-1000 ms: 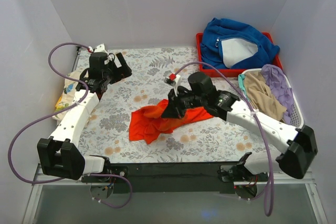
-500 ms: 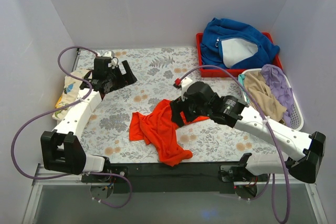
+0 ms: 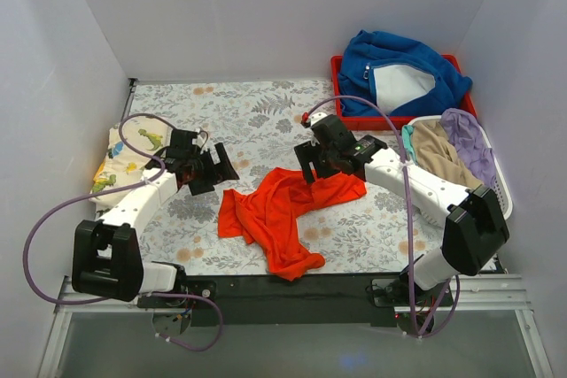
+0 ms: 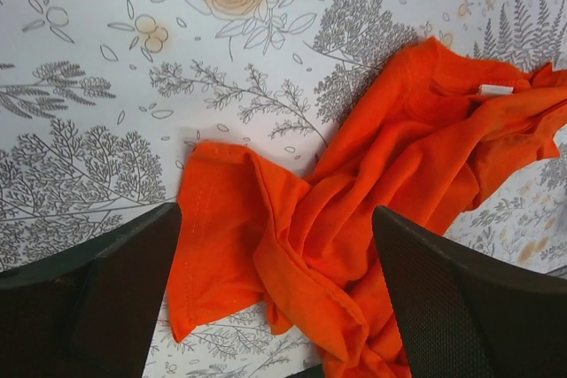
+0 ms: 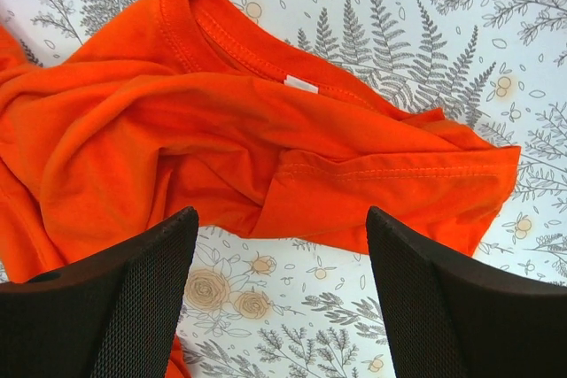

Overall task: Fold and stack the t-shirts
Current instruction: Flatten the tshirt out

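While your orange-red t-shirt (image 3: 276, 217) lies crumpled and unfolded on the floral table (image 3: 248, 112) between the two arms, neither gripper clamps it. The left gripper (image 3: 215, 168) hangs with jaws spread wide over the shirt's left sleeve edge. The right gripper (image 3: 315, 162) hangs jaws apart above the collar end. Your cream dinosaur t-shirt (image 3: 111, 165) sits at the table's left edge, well apart from the orange one, and the blue garment (image 3: 399, 73) fills the red tray (image 3: 376, 120) at back right, beside the white basket (image 3: 500, 192) of clothes.
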You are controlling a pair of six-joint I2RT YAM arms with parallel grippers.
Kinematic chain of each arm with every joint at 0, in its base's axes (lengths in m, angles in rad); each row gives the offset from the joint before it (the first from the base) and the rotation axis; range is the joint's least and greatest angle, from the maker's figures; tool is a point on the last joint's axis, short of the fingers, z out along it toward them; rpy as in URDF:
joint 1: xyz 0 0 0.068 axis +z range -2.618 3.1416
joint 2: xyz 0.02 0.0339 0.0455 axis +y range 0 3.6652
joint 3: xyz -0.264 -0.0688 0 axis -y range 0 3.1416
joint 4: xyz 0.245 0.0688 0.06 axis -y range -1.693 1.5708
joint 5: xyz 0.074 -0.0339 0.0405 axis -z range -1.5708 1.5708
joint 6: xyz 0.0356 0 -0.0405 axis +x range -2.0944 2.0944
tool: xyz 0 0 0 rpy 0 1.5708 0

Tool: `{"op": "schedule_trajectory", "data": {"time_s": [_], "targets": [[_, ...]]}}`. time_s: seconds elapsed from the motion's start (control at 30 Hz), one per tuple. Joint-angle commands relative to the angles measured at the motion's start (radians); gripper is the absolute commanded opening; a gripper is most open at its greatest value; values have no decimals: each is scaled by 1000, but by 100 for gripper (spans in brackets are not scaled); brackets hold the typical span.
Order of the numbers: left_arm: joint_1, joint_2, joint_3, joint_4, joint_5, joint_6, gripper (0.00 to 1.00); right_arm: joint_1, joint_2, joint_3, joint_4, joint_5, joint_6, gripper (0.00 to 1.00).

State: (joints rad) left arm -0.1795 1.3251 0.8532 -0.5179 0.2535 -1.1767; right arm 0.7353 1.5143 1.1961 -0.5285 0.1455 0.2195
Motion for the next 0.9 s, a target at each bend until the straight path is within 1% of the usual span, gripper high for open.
{"op": "schedule_trajectory", "data": {"time_s": [0.0,0.13,0.23,0.27,0.5,0.6,0.63,0.67,0.73,0.77,0.8,0.87], "targets": [[-17,-60,-35,-11,30,-15,88,4,-20,19,58,-21,-20,82],[-49,-32,-68,13,30,-29,86,1,-22,0,62,-15,-20,82],[-84,14,-71,36,-5,-37,84,-2,-28,-13,67,-26,-16,82],[-90,44,-71,41,-37,-43,83,-2,-29,-16,70,-33,-14,82],[-109,155,-7,45,-91,-61,79,-7,-55,-55,73,-35,-9,82],[-113,186,16,45,-106,-63,75,-10,-72,-82,74,-30,-6,82],[-115,192,21,45,-103,-60,62,-13,-77,-90,78,-26,-3,82],[-115,200,29,45,-103,-57,55,-11,-83,-98,78,-26,0,82],[-118,218,58,41,-103,-51,36,-16,-98,-125,85,-26,7,82],[-118,221,69,39,-102,-46,9,-17,-103,-136,90,-26,9,81],[-118,224,82,29,-99,-44,0,-20,-112,-145,91,-27,12,80],[-120,220,122,30,-96,-40,0,-23,-117,-171,97,-29,18,79]]}}
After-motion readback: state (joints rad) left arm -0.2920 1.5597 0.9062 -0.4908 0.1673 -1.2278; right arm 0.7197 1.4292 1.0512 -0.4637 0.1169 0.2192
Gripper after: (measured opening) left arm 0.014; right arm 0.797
